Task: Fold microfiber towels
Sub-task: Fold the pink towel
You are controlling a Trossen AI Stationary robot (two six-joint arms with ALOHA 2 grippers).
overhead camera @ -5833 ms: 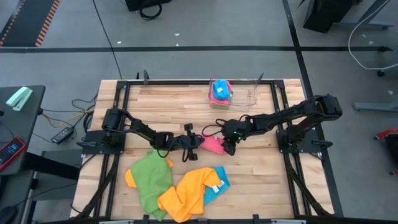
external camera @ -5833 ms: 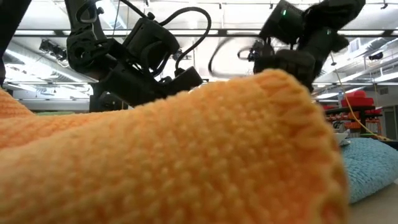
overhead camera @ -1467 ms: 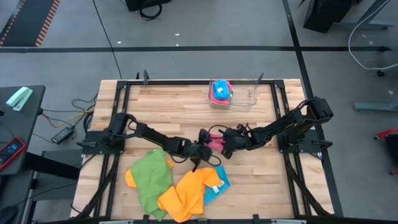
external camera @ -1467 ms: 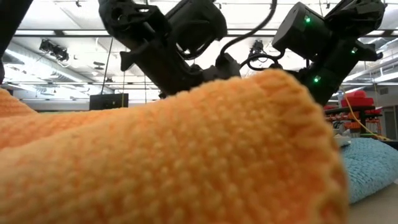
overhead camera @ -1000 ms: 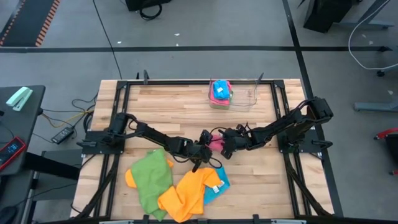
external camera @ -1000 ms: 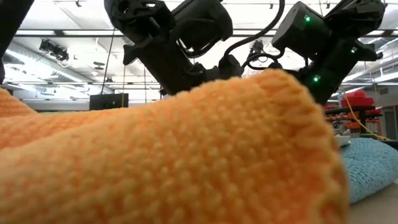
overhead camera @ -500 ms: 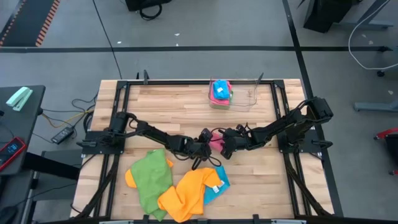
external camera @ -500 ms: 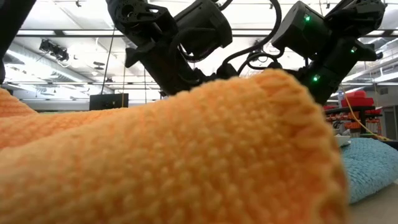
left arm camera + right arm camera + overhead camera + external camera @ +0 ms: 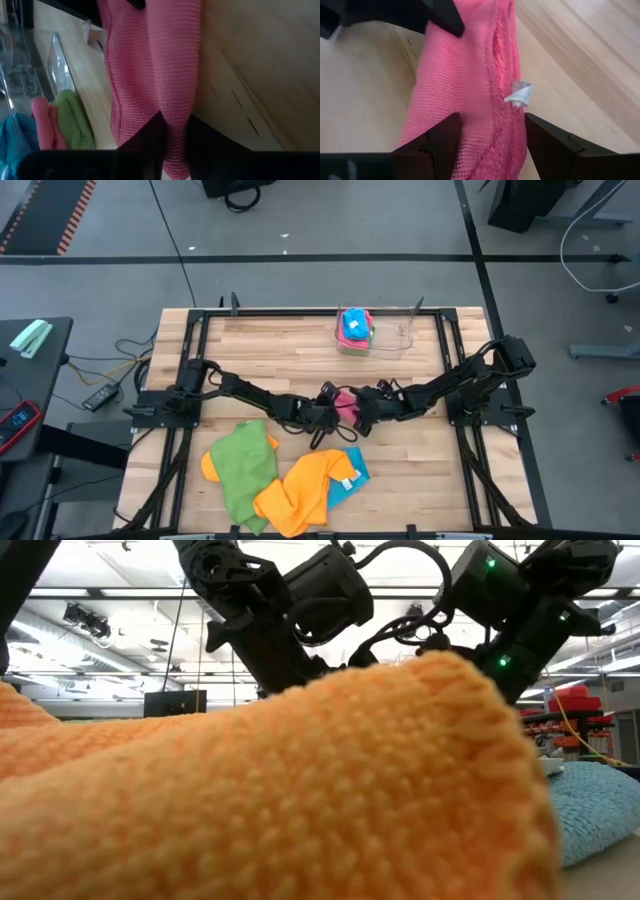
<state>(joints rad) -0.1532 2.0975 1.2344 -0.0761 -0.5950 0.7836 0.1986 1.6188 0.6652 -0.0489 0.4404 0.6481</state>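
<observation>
That pink towel (image 9: 150, 75) looks floppy and light; left gripper (image 9: 167, 135) pinches its edge, right gripper (image 9: 492, 132) straddles it, jaws spread.

Five loose towels (image 9: 240, 470) (tray's uncounted).

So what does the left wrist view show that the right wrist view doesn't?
Only the left wrist view shows the clear tray holding folded towels, and the left fingers pinching the pink towel. Only the right wrist view shows the towel between the right fingers, spread apart. Both show the pink towel and the wooden table.
</observation>
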